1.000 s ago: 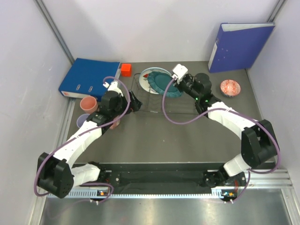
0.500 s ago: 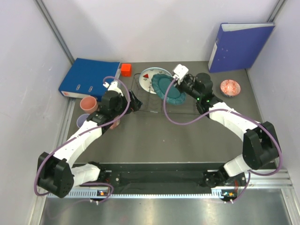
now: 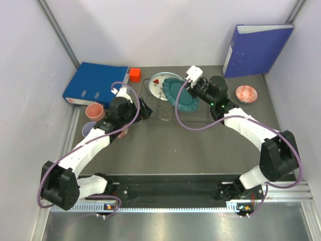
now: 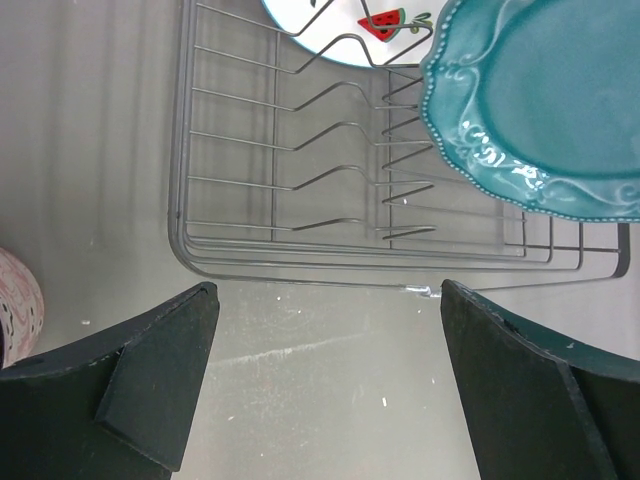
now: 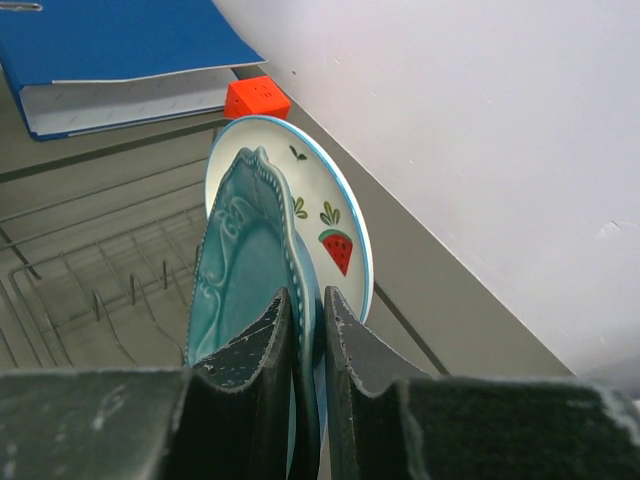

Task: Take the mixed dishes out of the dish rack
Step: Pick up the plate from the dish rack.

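Currently, right claw [image 5: 305,305] pinches teal plate [image 5: 240,260] rim; left claw [image 4: 325,300] gapes wide.

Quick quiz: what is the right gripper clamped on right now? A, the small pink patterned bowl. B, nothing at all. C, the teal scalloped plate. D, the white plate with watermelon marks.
C: in the right wrist view the right gripper pinches the rim of the teal scalloped plate, while the white watermelon plate stands just behind it.
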Available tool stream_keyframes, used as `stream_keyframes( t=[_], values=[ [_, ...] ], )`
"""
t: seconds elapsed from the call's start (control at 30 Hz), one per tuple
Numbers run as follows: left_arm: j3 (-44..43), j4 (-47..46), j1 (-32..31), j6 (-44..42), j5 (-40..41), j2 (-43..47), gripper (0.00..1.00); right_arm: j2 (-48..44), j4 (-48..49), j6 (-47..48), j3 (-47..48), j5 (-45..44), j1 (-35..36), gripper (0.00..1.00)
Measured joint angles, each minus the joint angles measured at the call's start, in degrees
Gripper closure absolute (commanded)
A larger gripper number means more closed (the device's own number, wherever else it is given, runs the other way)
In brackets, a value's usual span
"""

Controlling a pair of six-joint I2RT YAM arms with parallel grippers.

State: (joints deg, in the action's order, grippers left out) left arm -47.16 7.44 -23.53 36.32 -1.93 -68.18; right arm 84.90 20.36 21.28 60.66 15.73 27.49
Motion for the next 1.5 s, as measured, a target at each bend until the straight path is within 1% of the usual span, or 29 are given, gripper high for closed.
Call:
stream_keyframes(
  t=[0.2, 0.47, 0.6, 0.8, 0.97, 1.07, 1.17, 1.23, 1.27, 1.4, 1.5],
  values=[
    [0.0, -0.3, 0.0, 0.7, -0.3, -0.4, 0.05, 0.0, -4.3, -3.2, 4.1, -0.1, -0.1, 1.0],
    [-0.7, -0.6, 0.0, 1.5, -1.3, -1.6, 0.09, 0.0, -14.6, -8.4, 10.8, -1.7, 0.0, 1.0],
    [-1.4, -0.5, 0.0, 1.8, -1.3, -1.8, 0.11, 0.0, -18.9, -13.0, 13.8, -3.5, -0.5, 1.0],
    [-3.5, -0.6, -0.1, 3.0, -0.5, -2.5, 0.15, 0.0, -21.4, -24.3, 14.8, -4.1, -3.2, 1.0],
    [-3.8, -0.6, -0.1, 4.6, 1.6, -2.6, 0.14, 0.0, -23.1, -38.8, 14.8, 0.4, -9.4, 1.0],
    [-4.2, -0.7, -0.1, 5.6, 1.9, -2.8, 0.12, -0.2, -20.7, -47.6, 13.6, 4.5, -13.1, 1.0],
    [-4.6, -1.7, -0.1, 6.3, 1.9, -3.2, 0.09, -0.2, -17.6, -54.8, 11.8, 7.8, -15.4, 1.0],
    [-4.6, -2.2, -0.1, 7.0, 1.8, -3.5, 0.06, -0.3, -14.4, -60.2, 9.8, 10.5, -16.2, 1.0],
    [-4.6, -2.4, -0.1, 7.2, 1.8, -3.6, 0.01, -0.5, -11.5, -63.2, 7.9, 12.3, -16.6, 1.0],
    [-4.6, -3.3, -0.1, 8.5, 1.8, -4.0, 0.01, -1.2, 0.6, -77.0, 0.0, 18.8, -17.5, 1.0],
    [-4.6, -3.8, 0.5, 9.5, 0.6, -4.1, 0.01, -3.1, 5.3, -82.6, -4.9, 21.1, -17.6, 1.0]
  ],
)
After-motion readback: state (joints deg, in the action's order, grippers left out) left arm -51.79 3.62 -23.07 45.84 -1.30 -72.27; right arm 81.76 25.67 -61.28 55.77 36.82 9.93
